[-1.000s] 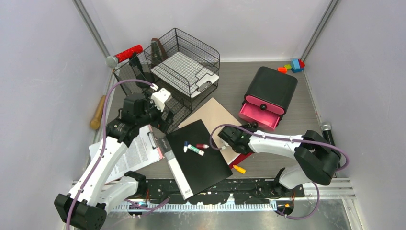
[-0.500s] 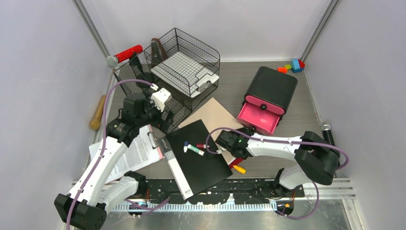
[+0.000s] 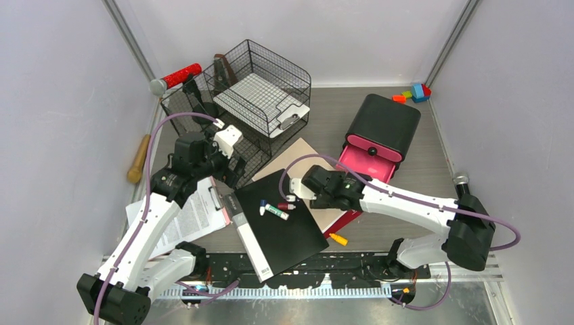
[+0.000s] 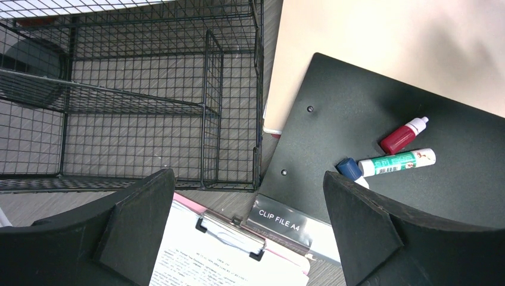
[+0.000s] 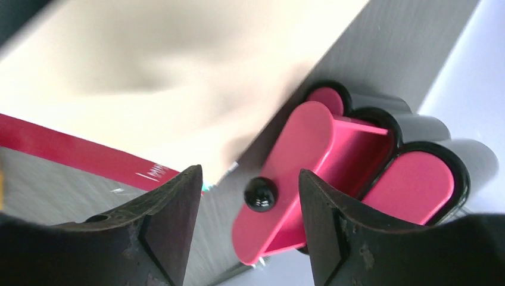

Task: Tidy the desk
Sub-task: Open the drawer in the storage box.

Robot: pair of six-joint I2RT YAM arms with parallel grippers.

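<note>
Left gripper (image 4: 247, 182) wide open, empty, right gripper (image 5: 249, 177) parted, empty

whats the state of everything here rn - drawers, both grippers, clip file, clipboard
black drawer unit with pink fronts: one drawer pulled out
left gripper: open, empty
right gripper: open, empty
black clip file: closed, lying flat
pink clipboard with printed paper: clip shut on the paper
</note>
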